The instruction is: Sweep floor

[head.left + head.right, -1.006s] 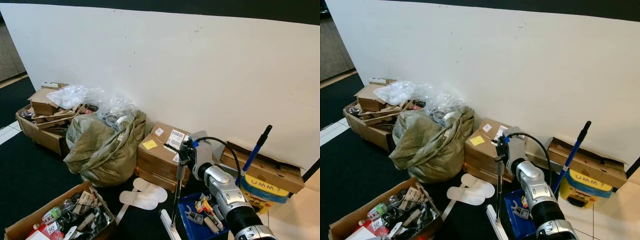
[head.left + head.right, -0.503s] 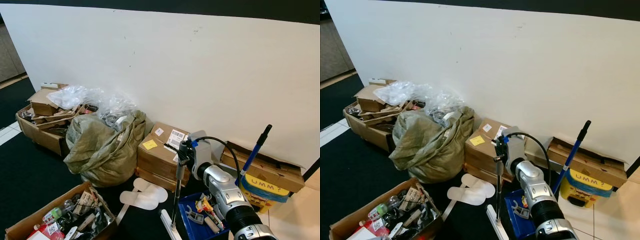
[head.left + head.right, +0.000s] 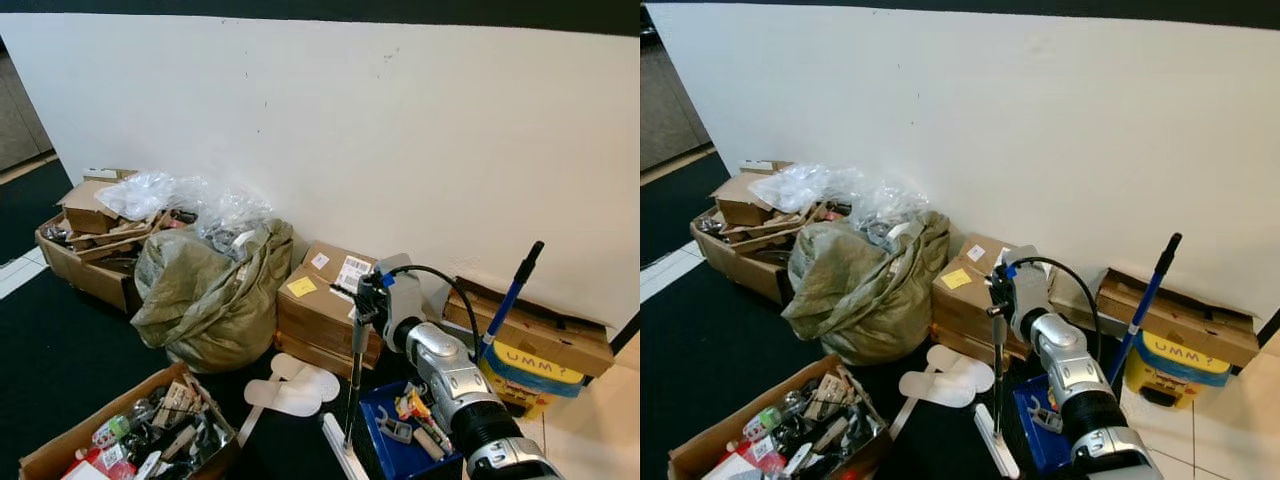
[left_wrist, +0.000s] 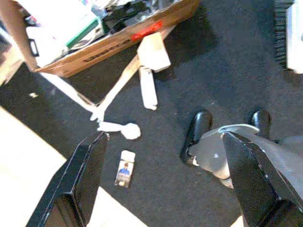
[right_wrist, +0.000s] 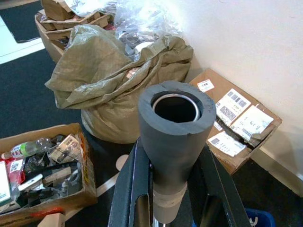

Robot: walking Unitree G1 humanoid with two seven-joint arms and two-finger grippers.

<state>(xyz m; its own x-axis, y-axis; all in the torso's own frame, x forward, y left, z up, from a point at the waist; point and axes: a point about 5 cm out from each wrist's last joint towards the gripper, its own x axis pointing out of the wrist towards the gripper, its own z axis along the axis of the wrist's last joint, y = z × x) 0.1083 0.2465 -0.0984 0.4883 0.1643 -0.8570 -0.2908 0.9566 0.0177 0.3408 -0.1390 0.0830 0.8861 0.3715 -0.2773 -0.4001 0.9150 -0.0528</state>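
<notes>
Broom [image 3: 352, 395]: upright pole, head on black floor [image 3: 60, 350], beside blue bin [image 3: 400, 455].
Right gripper [image 3: 364, 306]: fingers clamped on broom's grey grip.
Left gripper [image 4: 161, 184]: 2 fingers spread, above floor.

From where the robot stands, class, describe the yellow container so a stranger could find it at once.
Follow the white wall to its right end, where a flat cardboard box lies. The yellow container sits under it, beside a blue-handled pole; it alone has "UMM?" handwritten on it.
</notes>
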